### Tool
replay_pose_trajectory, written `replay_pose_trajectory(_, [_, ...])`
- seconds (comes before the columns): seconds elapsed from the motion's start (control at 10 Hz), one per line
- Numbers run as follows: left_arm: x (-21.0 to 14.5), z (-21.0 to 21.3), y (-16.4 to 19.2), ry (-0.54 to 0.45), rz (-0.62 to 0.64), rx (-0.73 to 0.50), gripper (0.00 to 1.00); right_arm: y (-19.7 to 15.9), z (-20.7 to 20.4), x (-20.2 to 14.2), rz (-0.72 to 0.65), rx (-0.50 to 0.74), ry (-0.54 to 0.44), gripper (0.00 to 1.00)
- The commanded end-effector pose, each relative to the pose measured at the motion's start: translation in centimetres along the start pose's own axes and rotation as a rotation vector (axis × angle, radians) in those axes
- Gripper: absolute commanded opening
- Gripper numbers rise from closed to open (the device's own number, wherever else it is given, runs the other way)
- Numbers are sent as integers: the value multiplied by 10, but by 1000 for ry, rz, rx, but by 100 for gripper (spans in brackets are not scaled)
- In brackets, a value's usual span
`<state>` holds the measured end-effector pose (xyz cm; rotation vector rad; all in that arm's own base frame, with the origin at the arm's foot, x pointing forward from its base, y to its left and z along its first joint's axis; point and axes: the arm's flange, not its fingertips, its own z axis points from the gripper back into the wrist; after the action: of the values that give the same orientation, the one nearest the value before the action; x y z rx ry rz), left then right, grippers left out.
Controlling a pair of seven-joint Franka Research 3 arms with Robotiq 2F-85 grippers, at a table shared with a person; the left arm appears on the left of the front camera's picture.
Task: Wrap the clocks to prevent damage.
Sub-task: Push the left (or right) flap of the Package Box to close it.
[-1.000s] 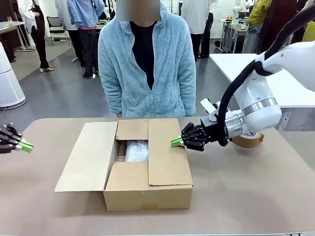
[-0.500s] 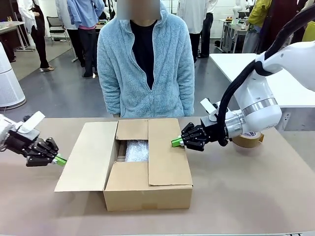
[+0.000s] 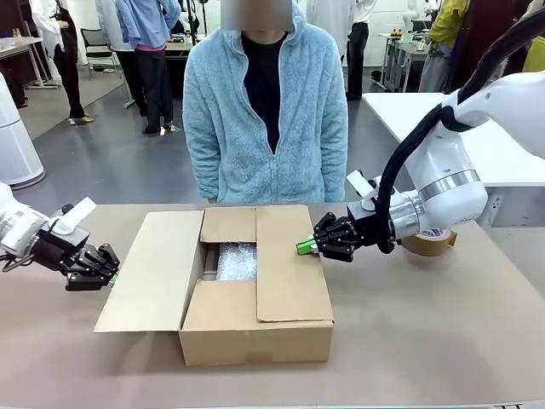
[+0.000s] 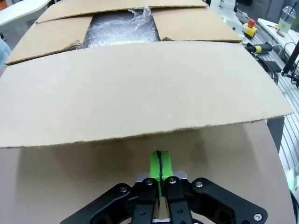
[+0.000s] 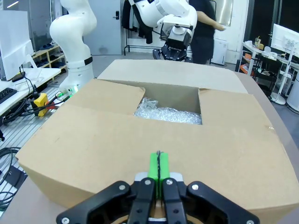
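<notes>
The clocks show as a bundle of whitish bubble wrap (image 3: 237, 260) lying inside the open cardboard box (image 3: 255, 328); the same bundle (image 4: 122, 27) (image 5: 168, 113) appears in both wrist views. My left gripper (image 3: 111, 277) is shut with nothing held, its green tips just at the outer edge of the box's left flap (image 4: 140, 88), low over the table. My right gripper (image 3: 302, 247) is shut and empty too, tips resting at the right flap (image 5: 154, 144), which lies folded over the box. My own gripper tips show in the wrist views (image 4: 160, 165) (image 5: 158, 165).
A brown tape roll (image 3: 430, 243) lies behind my right arm. A person in a light blue fleece (image 3: 268, 111) stands at the far side of the table (image 3: 443, 341), hands out of sight. The left flap is folded open outward over the table.
My left arm has come in from the table's left edge to the box's left flap. The person has stepped slightly to the right. The right arm has stayed still.
</notes>
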<state>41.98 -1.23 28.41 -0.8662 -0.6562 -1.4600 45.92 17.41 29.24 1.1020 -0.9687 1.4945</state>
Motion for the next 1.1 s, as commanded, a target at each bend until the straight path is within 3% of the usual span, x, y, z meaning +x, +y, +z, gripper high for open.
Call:
replay_pose_trajectory(0.0, [0,-3,4,-84,-21,27,0,0,-2,-2,-4,-3,8,1])
replay_pose_trajectory(0.5, [30,4,0,-233,-55,88,0,0,-2,-2,-4,-3,8,1])
replay_pose_trajectory(1.0, [64,-4,-6,-282,-101,43,0,0,-2,-2,-4,-3,8,1])
